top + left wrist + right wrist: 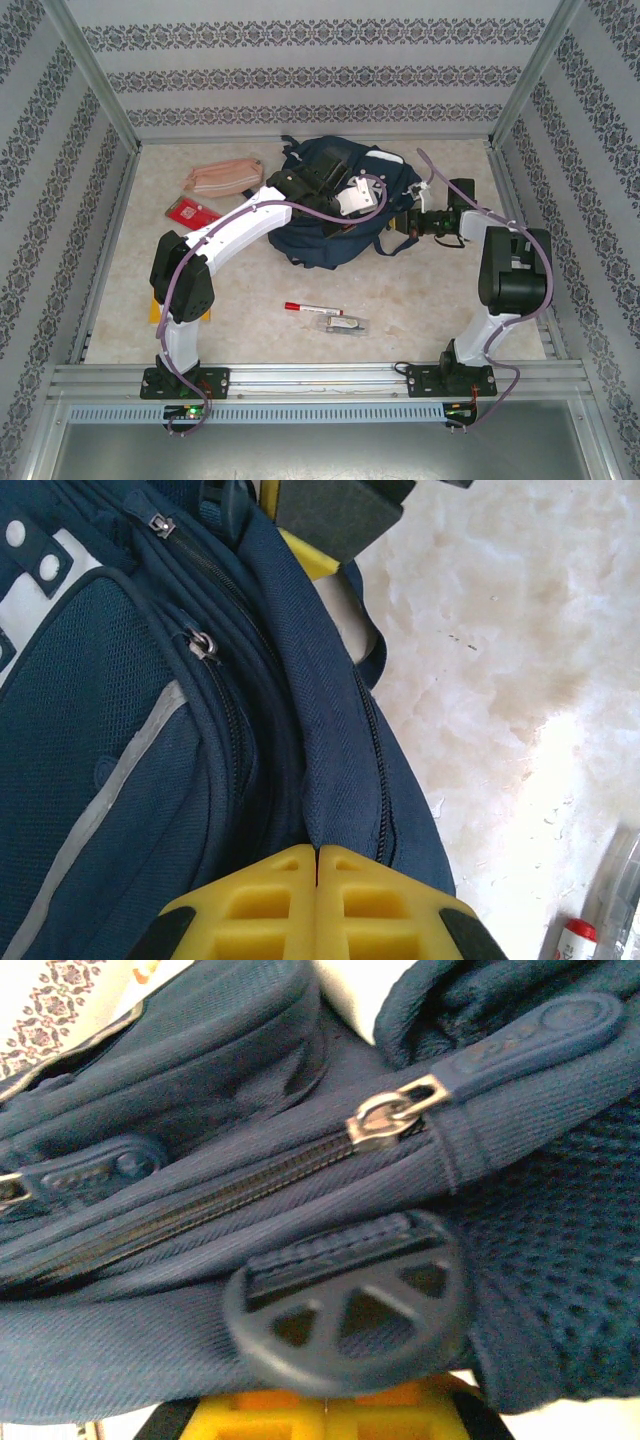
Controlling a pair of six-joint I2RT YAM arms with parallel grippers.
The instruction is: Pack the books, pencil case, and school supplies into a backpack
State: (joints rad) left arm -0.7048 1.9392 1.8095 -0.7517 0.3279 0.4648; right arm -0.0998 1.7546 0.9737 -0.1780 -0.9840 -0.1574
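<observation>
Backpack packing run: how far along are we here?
Done: nothing looks packed. The pencil case, red packet, marker, clear-wrapped item and book all lie on the table, outside the backpack.
In hand: left gripper, fingers shut on a backpack seam; right gripper shut at a round plastic fitting on the backpack.
Left: open a compartment, load everything, close up.

Desk (420, 300): pale beige, marbled surface. Walls (300, 75) on three sides: white paper with horizontal bands of dark floral pattern. Aluminium frame posts (95, 75) stand at the corners. Aluminium rail (320, 378) spans the near edge, with a perforated strip (320, 412) just beneath.
</observation>
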